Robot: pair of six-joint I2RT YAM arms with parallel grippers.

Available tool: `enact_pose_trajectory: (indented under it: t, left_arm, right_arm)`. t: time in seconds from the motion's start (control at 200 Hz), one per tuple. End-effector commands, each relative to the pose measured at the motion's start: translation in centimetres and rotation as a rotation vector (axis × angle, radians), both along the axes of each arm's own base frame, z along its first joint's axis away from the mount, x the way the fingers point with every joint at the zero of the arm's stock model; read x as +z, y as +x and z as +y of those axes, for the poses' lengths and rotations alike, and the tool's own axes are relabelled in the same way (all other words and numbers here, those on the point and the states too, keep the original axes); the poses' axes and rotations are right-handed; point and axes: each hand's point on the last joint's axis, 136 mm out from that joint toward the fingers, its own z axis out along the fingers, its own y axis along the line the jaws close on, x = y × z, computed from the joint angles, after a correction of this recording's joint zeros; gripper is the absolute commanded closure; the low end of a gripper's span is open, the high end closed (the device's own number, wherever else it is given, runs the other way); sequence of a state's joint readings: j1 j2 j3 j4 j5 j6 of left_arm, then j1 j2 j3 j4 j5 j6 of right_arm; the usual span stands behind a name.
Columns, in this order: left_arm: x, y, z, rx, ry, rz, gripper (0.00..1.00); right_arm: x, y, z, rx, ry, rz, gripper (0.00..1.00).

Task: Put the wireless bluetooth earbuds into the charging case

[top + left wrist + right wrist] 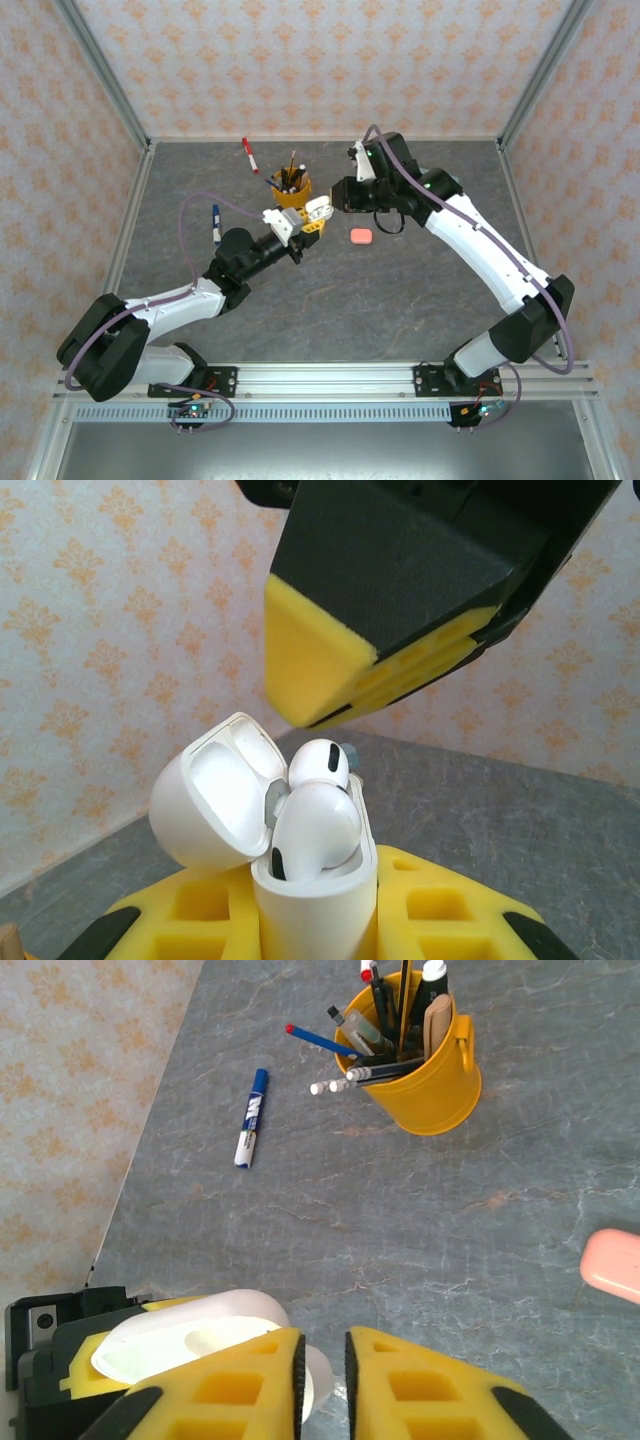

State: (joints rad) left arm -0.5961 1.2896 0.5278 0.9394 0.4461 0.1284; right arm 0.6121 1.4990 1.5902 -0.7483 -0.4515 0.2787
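My left gripper [316,214] [315,925] is shut on an open white charging case [312,900] and holds it upright, lid [215,800] swung back to the left. Two white earbuds sit in the case: the near one [318,825] rests high and tilted, the far one [320,765] stands behind it. My right gripper [338,196] [323,1375] hovers just above the case, jaws a narrow slit apart with nothing between them. Its yellow fingers [330,665] hang over the earbuds in the left wrist view. The white case [190,1345] lies partly under its left finger. The salmon-pink case is in view.
A shut salmon-pink case [361,236] [612,1265] lies on the grey table right of the grippers. A yellow pen cup [293,187] [425,1075] stands just behind them. A blue marker [216,224] [250,1118] lies farther left, and a red marker [249,155] farther left and back.
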Motion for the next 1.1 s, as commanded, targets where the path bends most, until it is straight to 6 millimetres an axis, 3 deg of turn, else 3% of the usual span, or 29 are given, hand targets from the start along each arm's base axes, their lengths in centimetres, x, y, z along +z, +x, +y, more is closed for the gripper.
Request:
enact_pose_trajectory:
  t: [0.0, 0.145, 0.305, 0.53, 0.696, 0.896, 1.096]
  left_arm:
    - [2.9, -0.6, -0.1, -0.021, -0.051, -0.077, 1.0]
    - [2.9, -0.6, -0.2, -0.025, -0.05, -0.076, 1.0]
    - [2.8, -0.7, -0.5, -0.041, -0.048, -0.072, 1.0]
    - [2.6, -0.6, -0.7, -0.05, -0.048, -0.061, 1.0]
    - [2.5, -0.4, -0.9, -0.051, -0.054, -0.052, 1.0]
    - [2.4, 0.6, -0.8, -0.018, -0.054, -0.03, 1.0]
    - [1.3, 1.1, -1.1, -0.01, -0.03, 0.005, 1.0]
  right_arm:
    - [2.6, -0.7, -0.6, -0.013, 0.048, -0.061, 0.78]
    - [3.4, -0.4, -1.0, -0.044, 0.052, -0.085, 0.78]
    - [3.9, 1.5, -1.5, -0.121, 0.013, -0.105, 0.77]
    - [2.4, 4.4, 0.8, -0.104, -0.042, -0.034, 0.77]
    - [0.6, 5.2, 2.6, -0.057, -0.066, 0.042, 0.77]
    - [-0.4, 2.7, 2.7, 0.014, -0.095, 0.076, 0.78]
    - [-0.8, -0.5, 0.4, 0.012, -0.099, 0.065, 0.8]
